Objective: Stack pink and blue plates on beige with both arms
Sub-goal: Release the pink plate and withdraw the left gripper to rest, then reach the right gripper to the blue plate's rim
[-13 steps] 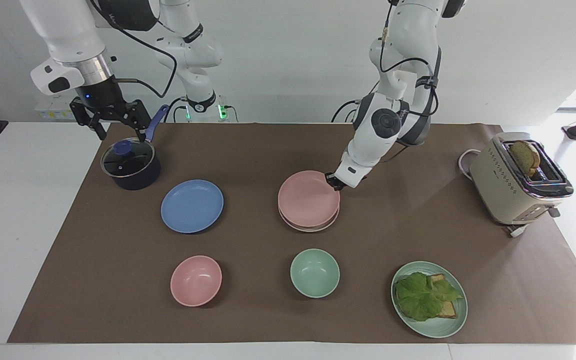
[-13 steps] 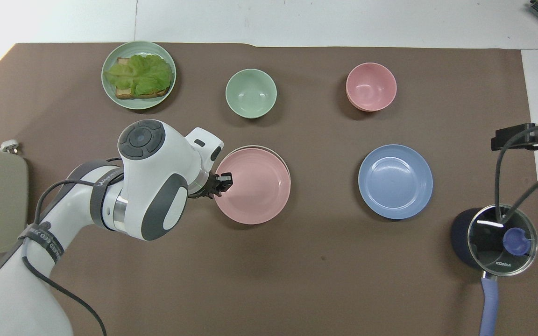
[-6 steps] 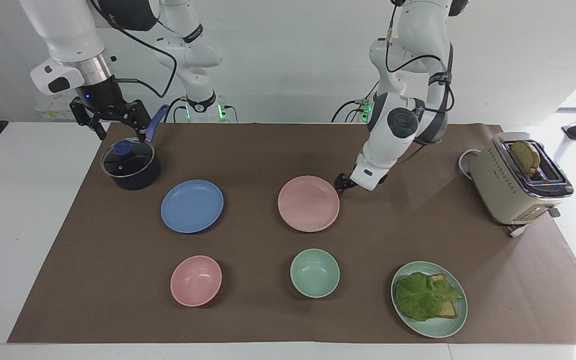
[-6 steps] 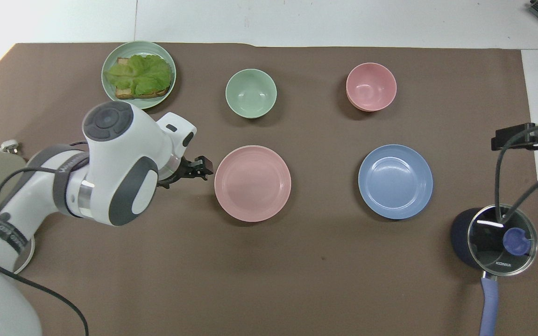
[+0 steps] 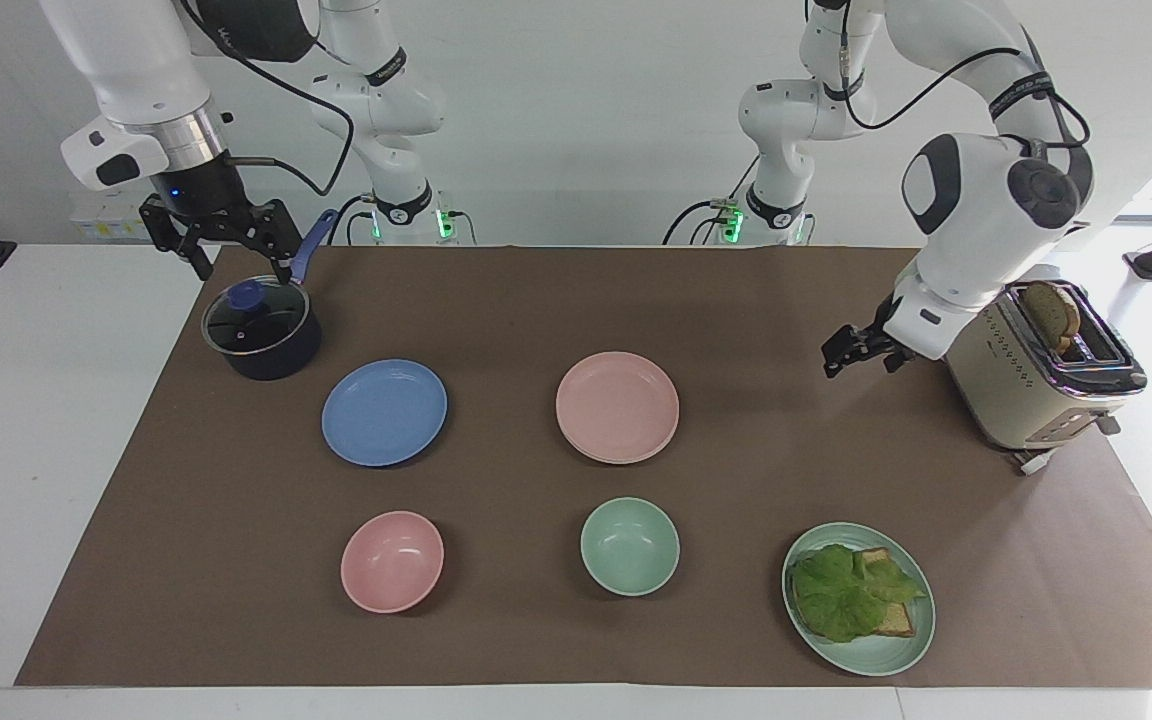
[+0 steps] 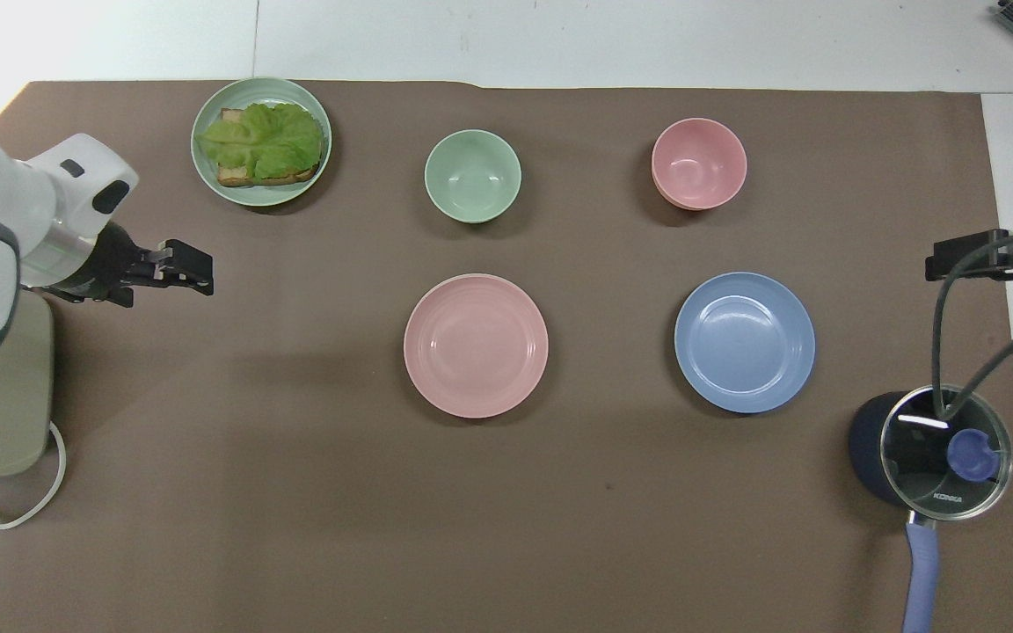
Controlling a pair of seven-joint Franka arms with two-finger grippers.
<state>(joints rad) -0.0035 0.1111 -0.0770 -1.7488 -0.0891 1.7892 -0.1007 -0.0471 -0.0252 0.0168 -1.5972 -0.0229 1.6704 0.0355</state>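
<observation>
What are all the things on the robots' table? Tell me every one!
pink plate: one, pale pink, mid-table, on the beige plate
beige plate: one, cream, only its rim shows under the pink plate
blue plate: one, blue, beside the stack, toward the right arm's end
pot: one, dark blue, glass lid
pink bowl: one
green bowl: one
green plate: one, with lettuce and bread
toaster: one, cream, bread inside
left gripper: open, empty, beside the toaster
right gripper: open, high up beside the pot, waiting

White table (image 5: 36,450), brown mat (image 5: 496,300), on it 4 plates, 2 bowls, pot (image 5: 261,335), toaster (image 5: 1031,365)
</observation>
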